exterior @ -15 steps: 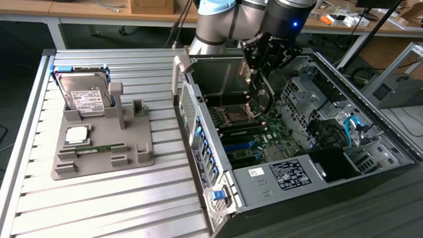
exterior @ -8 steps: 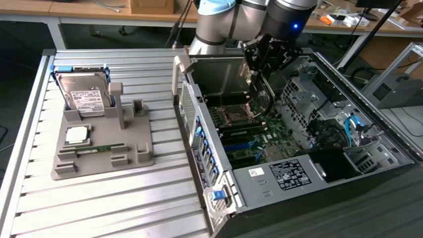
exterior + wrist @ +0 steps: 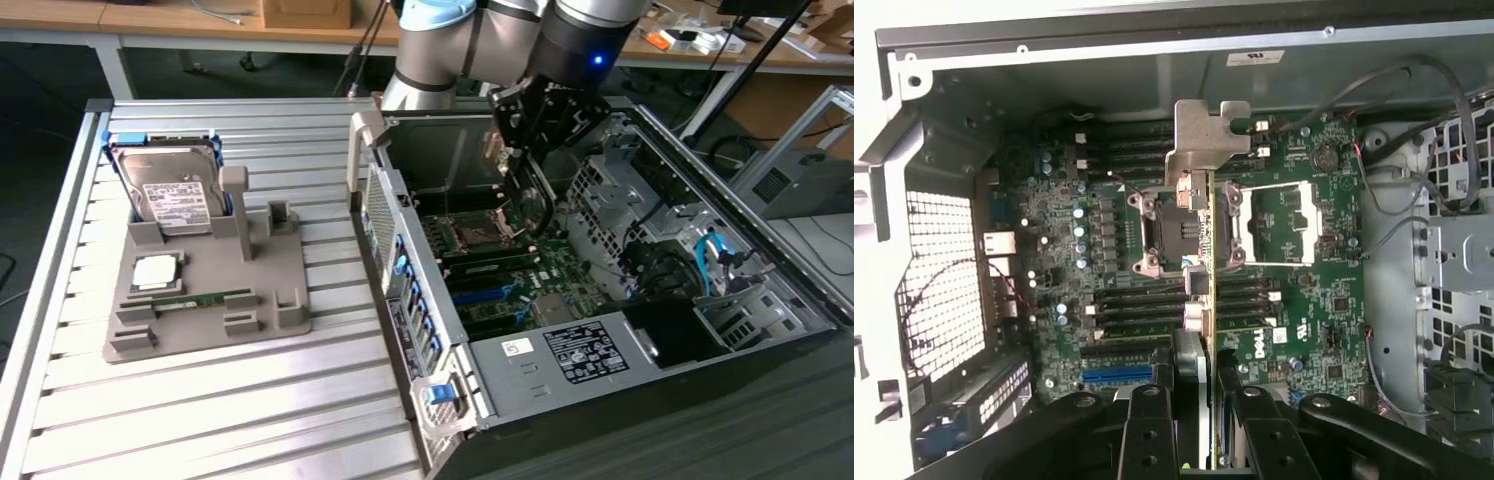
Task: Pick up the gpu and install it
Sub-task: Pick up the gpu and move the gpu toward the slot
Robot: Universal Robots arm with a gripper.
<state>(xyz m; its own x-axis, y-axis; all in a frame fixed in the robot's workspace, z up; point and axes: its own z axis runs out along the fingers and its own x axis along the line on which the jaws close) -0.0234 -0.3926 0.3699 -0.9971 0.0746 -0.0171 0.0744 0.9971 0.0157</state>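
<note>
- While hanging over the open computer case (image 3: 379, 205) in the exterior view, the gripper (image 3: 530, 150) grasps the gpu (image 3: 534, 205) edge-down above the motherboard (image 3: 514, 275).
- Wrist view: the edge-on gpu (image 3: 1201, 250) seems light, stiff and fragile; its flat faces suit pinching.

We see an arm (image 3: 507, 35) made of round silver-grey segments, with a pale blue cap (image 3: 434, 12) at a joint. The last segment is dark grey, and a small blue light (image 3: 597, 58) shines on it. The gripper (image 3: 1199, 440) is black; its fingers (image 3: 1146, 430) are flat linked bars, and we notice round screws or holes along them.
</note>
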